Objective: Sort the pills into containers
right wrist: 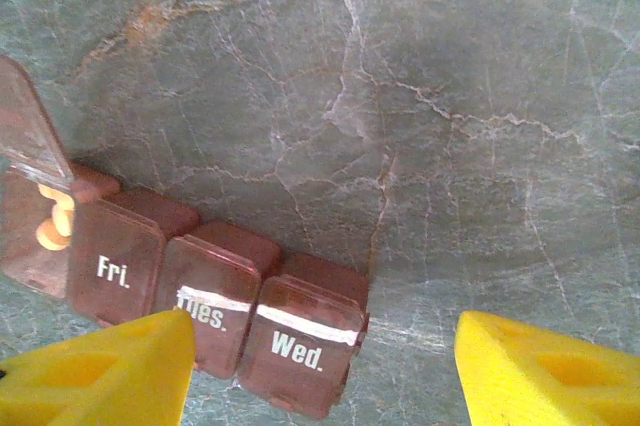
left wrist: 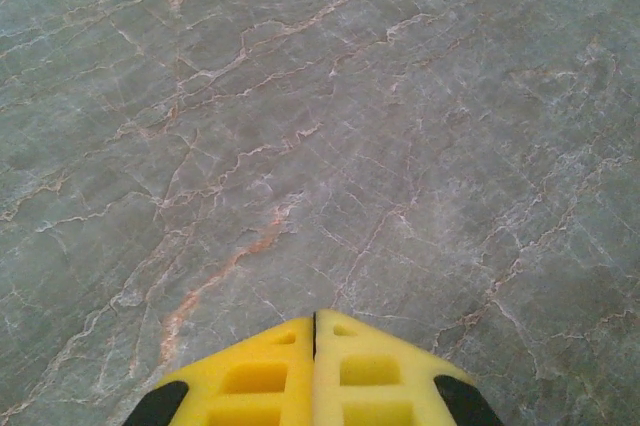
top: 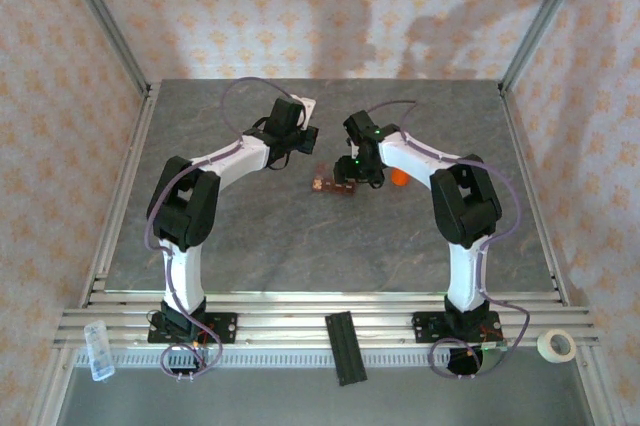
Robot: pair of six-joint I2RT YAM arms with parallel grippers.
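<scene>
Containers between parted right fingers, close to one finger

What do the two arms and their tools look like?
The left arm and right arm have white links, black joints and a looping purplish cable. A green light glows near the right wrist. The left tool and right tool have yellow wedge fingers with recessed pockets.

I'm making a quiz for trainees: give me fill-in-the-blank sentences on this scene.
The left gripper is ___.
The right gripper, by the containers, is ___.
The lid between Fri. and Wed. reads ___.
The end lid beside Fri. stands ___.
Missing: shut; open; Tues.; open.
</scene>
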